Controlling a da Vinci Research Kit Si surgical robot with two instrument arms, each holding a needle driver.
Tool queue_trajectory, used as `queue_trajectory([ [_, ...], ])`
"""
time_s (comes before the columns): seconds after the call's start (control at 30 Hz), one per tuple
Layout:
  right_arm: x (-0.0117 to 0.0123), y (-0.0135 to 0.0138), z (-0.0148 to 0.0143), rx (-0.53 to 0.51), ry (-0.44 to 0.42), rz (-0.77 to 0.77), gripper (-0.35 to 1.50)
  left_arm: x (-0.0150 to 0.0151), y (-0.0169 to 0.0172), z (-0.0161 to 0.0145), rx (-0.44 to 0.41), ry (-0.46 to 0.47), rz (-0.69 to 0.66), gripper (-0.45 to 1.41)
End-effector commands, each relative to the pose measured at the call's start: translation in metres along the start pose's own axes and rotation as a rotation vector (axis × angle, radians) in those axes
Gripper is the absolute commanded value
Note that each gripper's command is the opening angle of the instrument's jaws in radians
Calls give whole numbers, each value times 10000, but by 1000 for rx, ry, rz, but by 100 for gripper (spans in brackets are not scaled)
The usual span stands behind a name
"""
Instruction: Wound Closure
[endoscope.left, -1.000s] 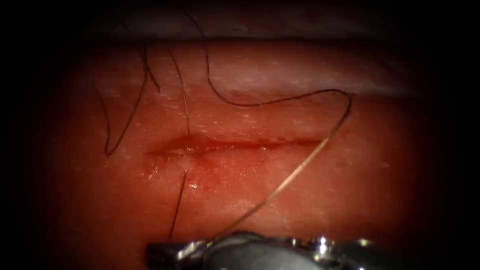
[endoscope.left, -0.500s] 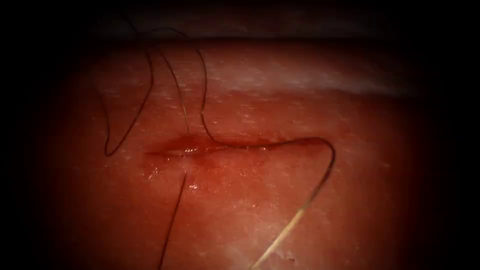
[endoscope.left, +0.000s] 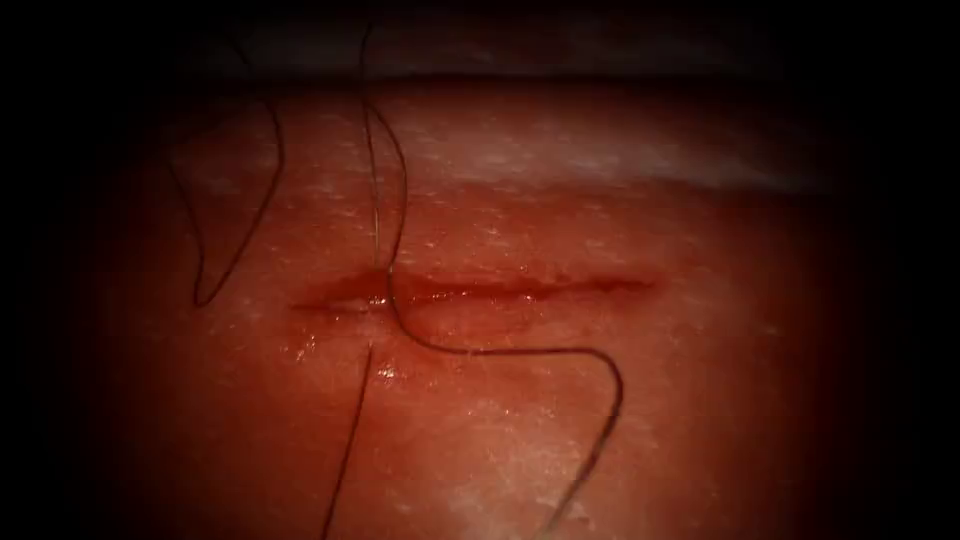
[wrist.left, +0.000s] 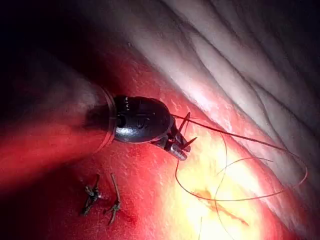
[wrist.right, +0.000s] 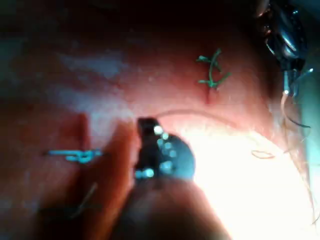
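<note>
At the near edge of the tissue (endoscope.left: 700, 400) in the endoscope view, two strands of thread (endoscope.left: 520, 352) run out of the picture. One is a dark, fairly straight strand on the left. The other, further right, is paler at its near end. I cannot tell whether that pale part is the needle or just lit thread, so I cannot place the needle or say whether it is in the tissue.

The right-hand strand bends on the near side of the cut (endoscope.left: 520, 290) and crosses it near its left end, where red fluid (endoscope.left: 385, 300) pools. It lies slack on the tissue, which suggests it is spare length rather than thread under pull.

On the far side of the cut, the thread rises in loose loops toward the pale far rim.

In the left wrist view, the left tool (wrist.left: 181, 145) hovers above the tissue, and a slack, curving strand leaves its tip. From that I judge its jaws are closed on the thread, probably to keep it clear of the cut. Knotted cut ends (wrist.left: 92, 196) lie on the tissue beside it.

In the right wrist view, the right tool (wrist.right: 147, 125) is seen over the tissue. I cannot tell how its jaws stand or whether it holds anything.
</note>
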Motion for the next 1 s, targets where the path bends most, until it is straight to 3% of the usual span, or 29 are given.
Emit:
queue_trajectory([
  [0.03,0,5,8,1,8,0,-35,-6,-4,5,-1,-4,1,-35],
  [0.07,0,7,8,-15,16,0,-18,-6,-4,4,-1,-10,1,-35],
  [0.1,-1,9,7,-37,28,-1,12,-6,-4,4,-1,-16,2,-35],
  [0.13,-2,17,5,-110,53,3,88,-8,-3,2,-8,-31,4,-35],
  [0.2,-3,24,2,-174,59,14,125,-11,-4,0,-8,-56,7,-35],
  [0.3,-6,30,-5,-210,58,32,135,-18,-9,0,24,-107,10,-35],
  [0.4,-5,29,-19,-215,68,39,133,-18,-25,4,104,-124,25,-35],
  [0.53,-5,30,-39,-239,77,50,133,-17,-47,8,151,-128,29,-35],
  [0.67,-10,30,-44,-257,71,65,131,-27,-63,14,154,-139,37,-35],
  [0.73,-13,33,-44,-265,69,70,131,-37,-69,18,161,-173,53,-35],
  [0.77,-15,34,-44,-267,68,70,131,-54,-75,20,170,-240,73,-35],
  [0.9,-19,35,-44,-274,65,69,131,-92,-78,23,169,-359,127,-35],
  [1.0,-20,36,-43,-279,63,70,131,-119,-87,21,173,-439,154,-24],
])
